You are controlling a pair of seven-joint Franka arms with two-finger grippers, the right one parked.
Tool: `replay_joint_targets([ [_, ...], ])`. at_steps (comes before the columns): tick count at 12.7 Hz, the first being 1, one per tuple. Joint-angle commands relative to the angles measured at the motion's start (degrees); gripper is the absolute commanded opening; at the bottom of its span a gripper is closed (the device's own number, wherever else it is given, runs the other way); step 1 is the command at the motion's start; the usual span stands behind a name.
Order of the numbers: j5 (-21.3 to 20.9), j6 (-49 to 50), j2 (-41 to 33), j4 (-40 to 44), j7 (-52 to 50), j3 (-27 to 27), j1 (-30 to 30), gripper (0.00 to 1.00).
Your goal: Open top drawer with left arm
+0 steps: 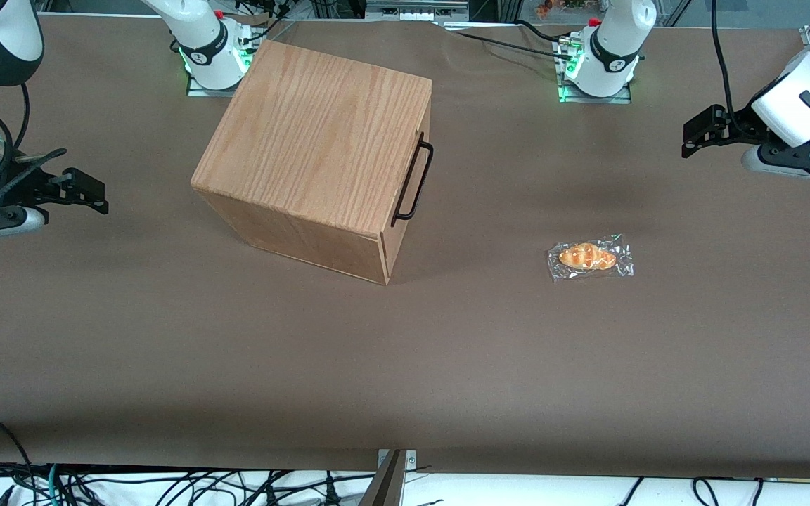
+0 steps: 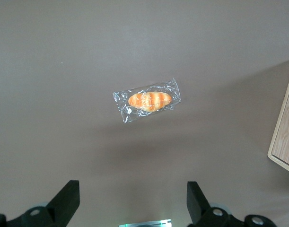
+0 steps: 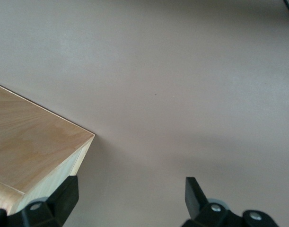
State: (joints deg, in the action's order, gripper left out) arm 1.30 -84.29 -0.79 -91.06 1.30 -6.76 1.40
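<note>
Front view shows the drawer [image 1: 405,218] shut in the wooden box [image 1: 320,151] at upper centre, its black handle [image 1: 413,179] facing the left arm's gripper [image 1: 690,144], which waits open at upper right above the table [image 1: 405,365], probably ready to reach for it.

- Brown matte table [image 1: 447,365] fills nearly everything; even light, soft shadows.
- Black cables [image 1: 187,485] on a white strip along table edge nearest front cam.
- Metal framing [image 1: 415,8] at table edge farthest from cam.
</note>
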Motion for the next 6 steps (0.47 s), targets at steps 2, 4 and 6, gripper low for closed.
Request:
replay_joint_targets([
  [2,-0.4,0.0,0.1,0.4,-0.3,-0.2,0.3,1.00],
  [4,-0.4,0.1,1.0,0.4,-0.3,-0.3,0.3,1.00],
  [6,-0.4,0.2,1.0,0.4,-0.3,-0.3,0.3,1.00],
])
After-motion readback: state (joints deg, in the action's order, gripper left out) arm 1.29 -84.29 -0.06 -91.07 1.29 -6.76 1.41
